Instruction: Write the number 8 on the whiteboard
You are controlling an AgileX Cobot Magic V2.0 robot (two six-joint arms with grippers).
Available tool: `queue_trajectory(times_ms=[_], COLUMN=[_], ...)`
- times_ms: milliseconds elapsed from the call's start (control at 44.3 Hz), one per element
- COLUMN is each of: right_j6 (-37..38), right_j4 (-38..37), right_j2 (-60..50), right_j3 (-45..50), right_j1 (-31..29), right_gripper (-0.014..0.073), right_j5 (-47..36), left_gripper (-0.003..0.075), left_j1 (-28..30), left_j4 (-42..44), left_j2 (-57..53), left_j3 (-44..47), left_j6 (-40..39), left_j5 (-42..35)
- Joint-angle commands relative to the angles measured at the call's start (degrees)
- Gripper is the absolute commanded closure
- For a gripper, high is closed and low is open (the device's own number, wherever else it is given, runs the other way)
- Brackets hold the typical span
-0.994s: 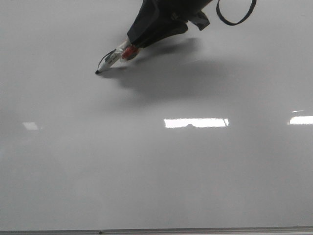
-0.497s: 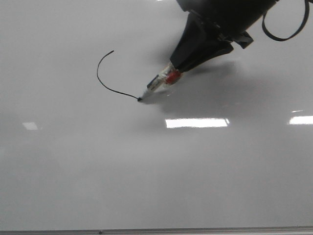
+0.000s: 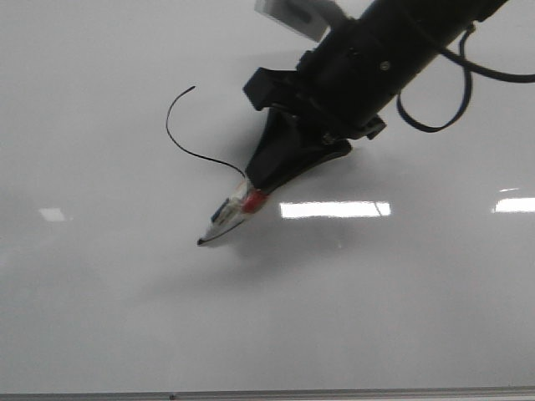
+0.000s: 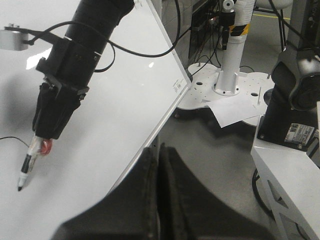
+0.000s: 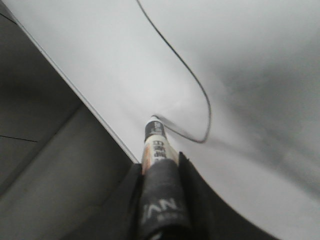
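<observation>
Glossy and pale, the whiteboard fills our front view, its thin grey frame running along the near edge and bright reflections lying across it. Our right gripper is clamped on a marker, whose black tip touches the board. Behind it runs the number 8, so far only an unfinished thin black line: an arc curving down and sweeping toward the marker.

From the right wrist view we see what the front view hides: the marker pinched between the dark fingers, and the line hooking round close to the tip.

The left wrist view shows the surroundings: the board's edge, a grey floor, a white robot base and a sheet of paper. Our left gripper sits off the board with its dark fingers pressed together on nothing.
</observation>
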Motion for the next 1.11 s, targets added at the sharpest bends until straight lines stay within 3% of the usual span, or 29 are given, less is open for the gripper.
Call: queue_trajectory(times_ms=[0,271,768,1084], right_j6=[-0.4,-0.4,-0.4,-0.4], right_j4=[3.8,4.5,4.0,5.1], right_j2=[-1.2,-2.0,-9.2,-7.8], right_j3=[-4.7,-9.0,-9.1,-14.4], right_j1=[1.7,0.9,-12.5,-9.4], right_gripper=[0.0663,0.0663,0.0663,0.0663], right_j5=[-3.7,-3.2,0.7,-0.2], left_gripper=[0.0741,0.0741,0.0741,0.0741], left_j1=[-0.2,-0.2,-0.2,-0.2], left_j4=[-1.0,-1.0,-1.0,-1.0], left_j2=[0.3,0.3,0.3,0.3], left_j3=[-1.6,-1.6,-1.6,-1.6], left_j6=[-0.5,-0.5,-0.5,-0.5], left_j5=[-4.3,-4.0,-4.0,-4.0])
